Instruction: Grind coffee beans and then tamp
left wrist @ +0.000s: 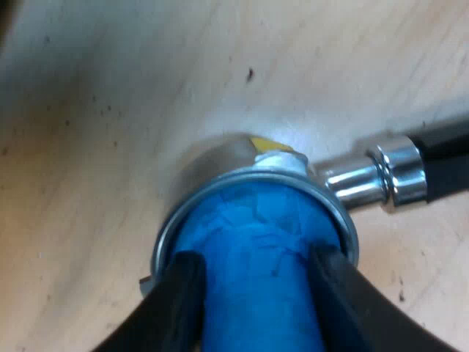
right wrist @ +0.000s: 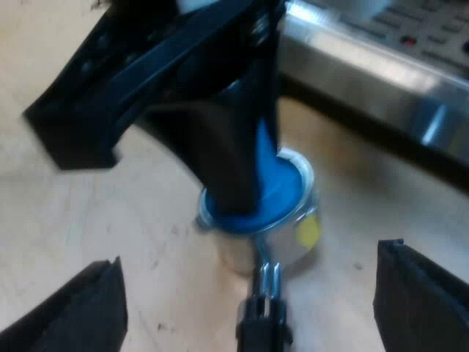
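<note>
Wooden table (left wrist: 110,110) bears the holder (left wrist: 212,158). Your left gripper (left wrist: 256,260) clamps the tamper (left wrist: 256,220), which sits in the holder's basket between its jaws. Your right gripper (right wrist: 249,262) is spread wide, with the handle (right wrist: 260,323) between its jaws and apart from both. Beyond them stands the machine (right wrist: 381,81).

The blue tamper (left wrist: 256,257) fills the metal holder (left wrist: 212,158), hiding whatever lies inside. The dark handle (left wrist: 443,158) is cut off before its end. The buttons (right wrist: 410,40) on the machine (right wrist: 366,81) cannot be read.

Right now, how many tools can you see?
2. The left tool grips the blue tamper inside the metal holder; the right tool hangs open over the holder's handle.
</note>
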`<state>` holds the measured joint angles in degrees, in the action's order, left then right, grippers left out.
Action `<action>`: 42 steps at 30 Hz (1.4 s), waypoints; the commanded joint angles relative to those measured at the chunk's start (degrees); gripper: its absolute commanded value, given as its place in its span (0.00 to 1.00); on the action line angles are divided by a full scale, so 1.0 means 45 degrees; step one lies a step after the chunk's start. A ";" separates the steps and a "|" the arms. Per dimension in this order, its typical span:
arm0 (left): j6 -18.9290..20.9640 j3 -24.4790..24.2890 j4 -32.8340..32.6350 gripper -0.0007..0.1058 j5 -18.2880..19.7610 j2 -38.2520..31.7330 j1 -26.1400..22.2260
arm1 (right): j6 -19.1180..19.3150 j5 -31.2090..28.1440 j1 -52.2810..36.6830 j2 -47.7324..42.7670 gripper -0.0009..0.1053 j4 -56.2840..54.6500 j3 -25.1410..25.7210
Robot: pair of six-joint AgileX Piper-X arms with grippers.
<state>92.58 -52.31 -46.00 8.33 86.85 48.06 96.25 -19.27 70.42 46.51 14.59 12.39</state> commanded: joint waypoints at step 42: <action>-0.0006 0.1329 -0.3442 0.01 -0.1044 -0.5152 -0.6257 | 0.0091 -0.0340 -0.0029 -0.0091 0.66 0.1581 0.0028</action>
<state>92.73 -46.90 -62.53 4.13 64.11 21.04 96.25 -20.48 70.42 46.51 21.12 12.39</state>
